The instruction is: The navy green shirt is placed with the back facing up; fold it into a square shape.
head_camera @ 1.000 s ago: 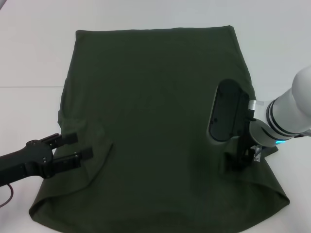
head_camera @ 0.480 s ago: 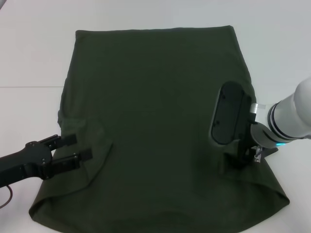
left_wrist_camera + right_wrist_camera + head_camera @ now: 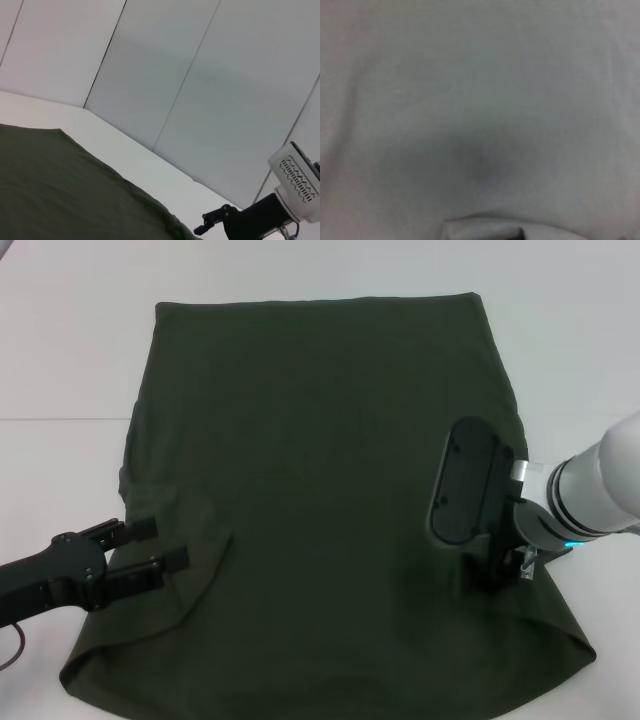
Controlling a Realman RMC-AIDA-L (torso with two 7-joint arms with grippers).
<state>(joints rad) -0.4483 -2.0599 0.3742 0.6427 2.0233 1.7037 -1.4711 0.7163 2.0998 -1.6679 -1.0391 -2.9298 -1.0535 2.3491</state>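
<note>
The navy green shirt [image 3: 320,490] lies spread flat on the white table, with its sleeves folded inward at the near left and near right. My left gripper [image 3: 170,542] reaches in low from the left, open, and hovers over the folded left sleeve with nothing between its fingers. My right gripper [image 3: 497,578] points down at a slant onto the shirt at the right sleeve fold, near the right edge. In the left wrist view the shirt [image 3: 60,190] fills the lower corner, and the right gripper [image 3: 212,222] shows far off across it.
White table [image 3: 60,360] surrounds the shirt on the left, the far side and the right. Grey wall panels [image 3: 200,90] stand behind the table. The right wrist view shows only a blurred pale grey surface.
The right gripper has shifted slightly left and down on the shirt. The left gripper has not moved and stays open.
</note>
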